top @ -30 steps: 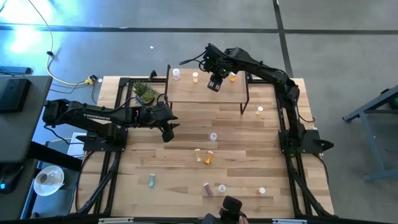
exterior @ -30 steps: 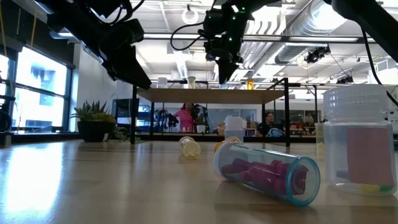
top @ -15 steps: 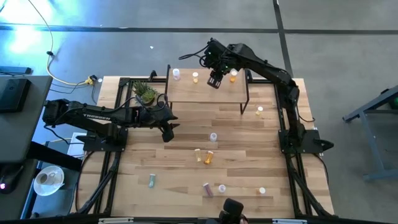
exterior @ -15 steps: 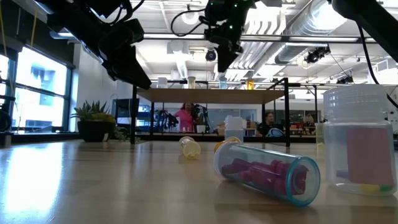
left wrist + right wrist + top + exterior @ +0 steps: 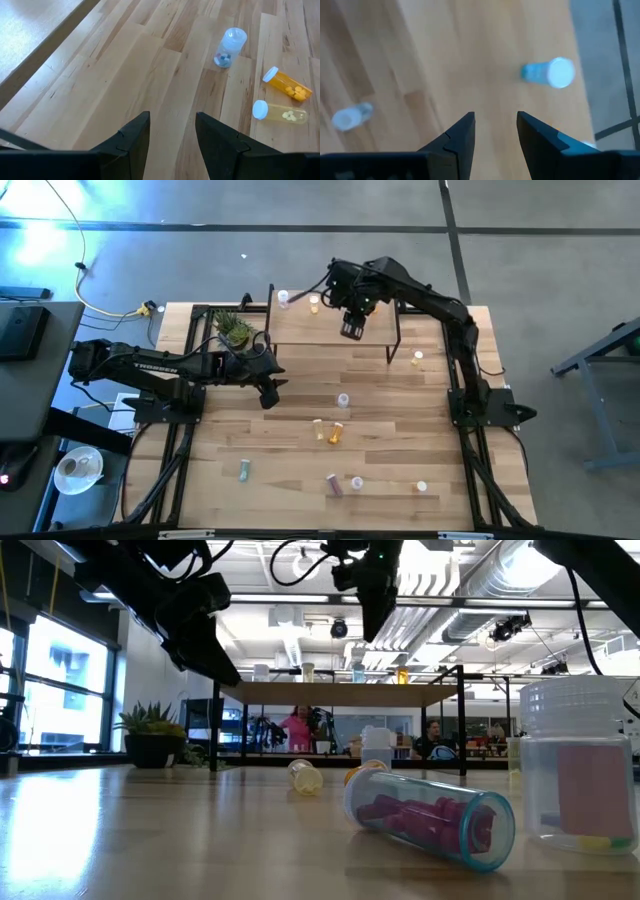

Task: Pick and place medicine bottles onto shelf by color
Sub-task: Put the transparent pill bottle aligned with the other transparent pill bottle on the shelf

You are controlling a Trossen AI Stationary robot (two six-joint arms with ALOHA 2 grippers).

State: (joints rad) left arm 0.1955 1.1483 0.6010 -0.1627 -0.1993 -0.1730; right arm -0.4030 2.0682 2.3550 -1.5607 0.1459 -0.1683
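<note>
Table fills the centre of the high view. Shelf sits at its upper-centre edge, wood top on thin black legs.

Right arm reaches in from the right side, elbow up, forearm angled toward upper centre. Right gripper hangs over the shelf's right half, pointing down. In its wrist view the two fingers stand apart with bare wood between them, nothing gripped. In the low view the same gripper is at top centre, clear above the shelf board.

Left arm lies low across the left side of the table. Left gripper hovers left of centre; the wrist view shows its fingers parted, empty, over bare boards.

Bottles on the shelf, high view: clear one at upper left, yellow one just right of it. Anything further right is hidden by the right arm.

Loose bottles on the table: clear one at centre, yellow and orange side by side below it, green one lower left, purple one bottom centre.

Potted plant stands just left of the shelf.

Right wrist view is blurred: a blue-tinted bottle shows upper right, but upright or lying I cannot tell. Low view crops a big clear bottle at the right edge.
</note>
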